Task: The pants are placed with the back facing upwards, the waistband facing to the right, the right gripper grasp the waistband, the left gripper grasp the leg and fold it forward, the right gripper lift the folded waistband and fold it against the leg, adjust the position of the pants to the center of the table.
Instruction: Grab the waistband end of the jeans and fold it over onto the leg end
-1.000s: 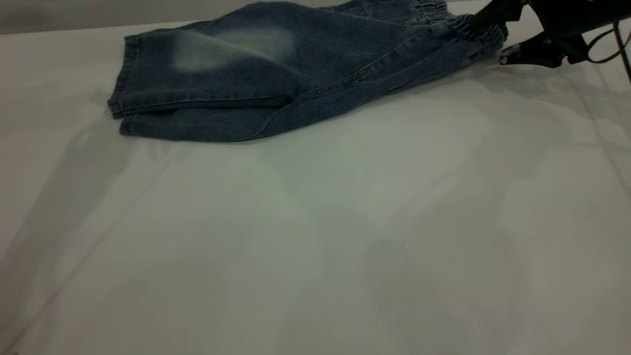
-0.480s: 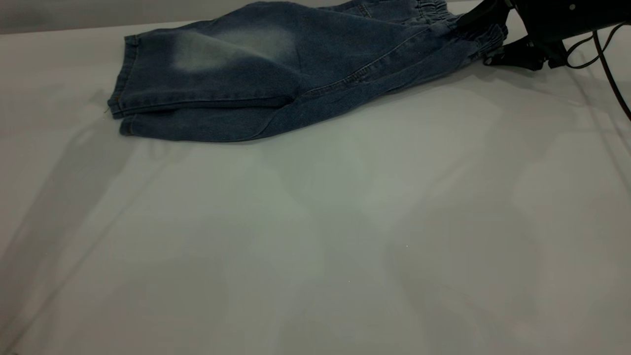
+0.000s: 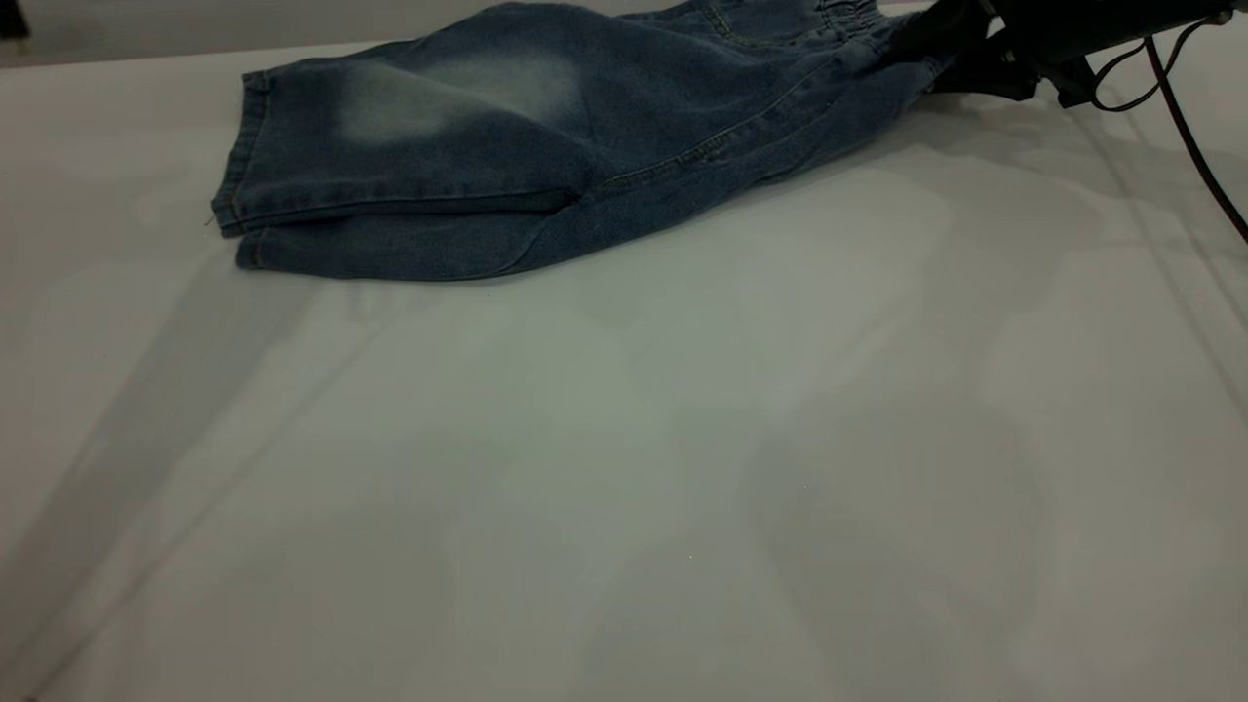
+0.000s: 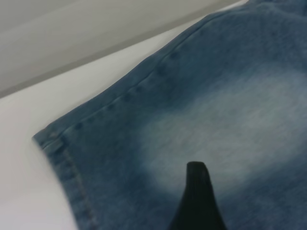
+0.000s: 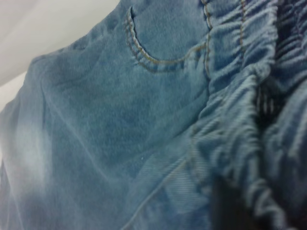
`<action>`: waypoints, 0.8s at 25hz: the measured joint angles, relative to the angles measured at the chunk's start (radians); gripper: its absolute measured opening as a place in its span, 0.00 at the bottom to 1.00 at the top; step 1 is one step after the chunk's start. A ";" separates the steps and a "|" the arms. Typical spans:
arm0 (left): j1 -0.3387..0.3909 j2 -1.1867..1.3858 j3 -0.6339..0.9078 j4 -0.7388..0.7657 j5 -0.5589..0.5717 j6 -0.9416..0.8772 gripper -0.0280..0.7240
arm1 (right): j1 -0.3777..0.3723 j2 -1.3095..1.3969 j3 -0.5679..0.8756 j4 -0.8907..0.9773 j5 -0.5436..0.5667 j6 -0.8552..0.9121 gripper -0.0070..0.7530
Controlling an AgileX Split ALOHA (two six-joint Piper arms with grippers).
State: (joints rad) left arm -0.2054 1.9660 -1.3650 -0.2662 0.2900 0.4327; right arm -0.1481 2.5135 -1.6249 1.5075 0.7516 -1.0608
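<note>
The pants (image 3: 546, 117) lie folded lengthwise at the far side of the table (image 3: 624, 439), hems to the left and a plain leg with a pale faded patch (image 3: 439, 97) on top. The leg is hidden under this fold. My right gripper (image 3: 960, 58) is closing on the waistband (image 3: 858, 15) at the far right. In the right wrist view the gathered waistband (image 5: 240, 120) fills the space around its dark fingers (image 5: 230, 206). My left gripper (image 4: 235, 191) hovers open over the pale patch (image 4: 225, 129) near the hem (image 4: 72, 172). It does not show in the exterior view.
A black cable (image 3: 1189, 127) trails from the right arm across the table's far right. The wide near part of the table lies in front of the pants. Behind the pants runs the table's far edge (image 4: 96, 62).
My right gripper has moved back and to the left onto the waistband. The hems at the left have stayed put.
</note>
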 joint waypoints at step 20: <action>-0.155 0.489 -0.767 0.064 0.621 0.003 0.70 | 0.000 -0.001 -0.008 -0.056 0.073 -0.026 0.12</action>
State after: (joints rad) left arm -0.3606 2.4551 -2.1322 -0.2025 0.9105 0.4361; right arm -0.1481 2.5125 -1.6327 1.4514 0.8248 -1.0866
